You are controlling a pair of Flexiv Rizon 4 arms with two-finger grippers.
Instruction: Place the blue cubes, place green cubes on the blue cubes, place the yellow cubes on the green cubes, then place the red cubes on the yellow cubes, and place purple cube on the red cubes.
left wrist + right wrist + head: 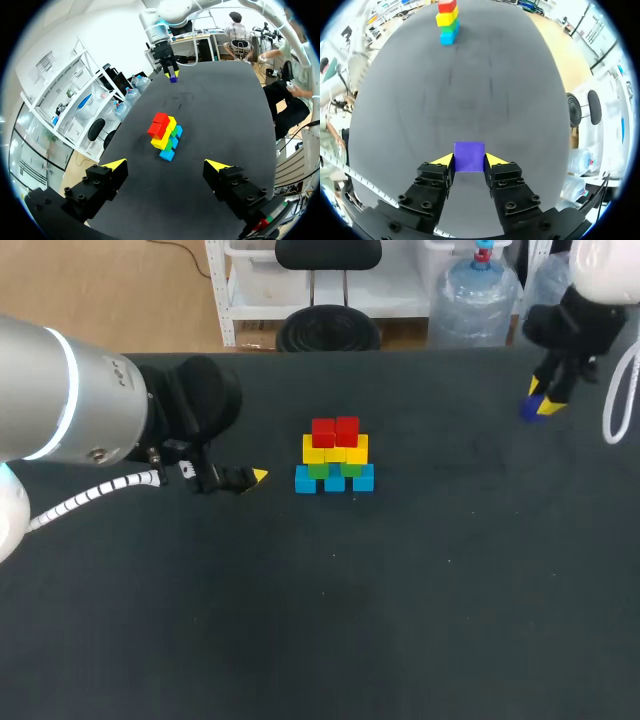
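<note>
Right claw: my right claw (469, 160) is closed on the small solid purple cube (469, 154), with one yellow tip against each of two opposite flat faces. That square hold should keep the cube level for setting down.
Purple cube: it sits between the right claw's fingers. It hangs clear of the dark matte tabletop (420, 620).
Stack: it stands well ahead of the right claw, straight out along its fingers. The bright blue cubes (334, 481) form the base, the green cubes (335, 469) lie on them, then the yellow cubes (335, 451), and two red cubes (335, 430) sit side by side on top.
Left claw: my left claw (166, 163) is spread wide and holds nothing. The stack is ahead of it, near but apart. I judge it waits aside to leave the right arm free passage.
Progress: four layers are built, and only the purple cap is missing.
Next need: the cap should probably be centred over the seam between the reds, so that it rests on both.
</note>
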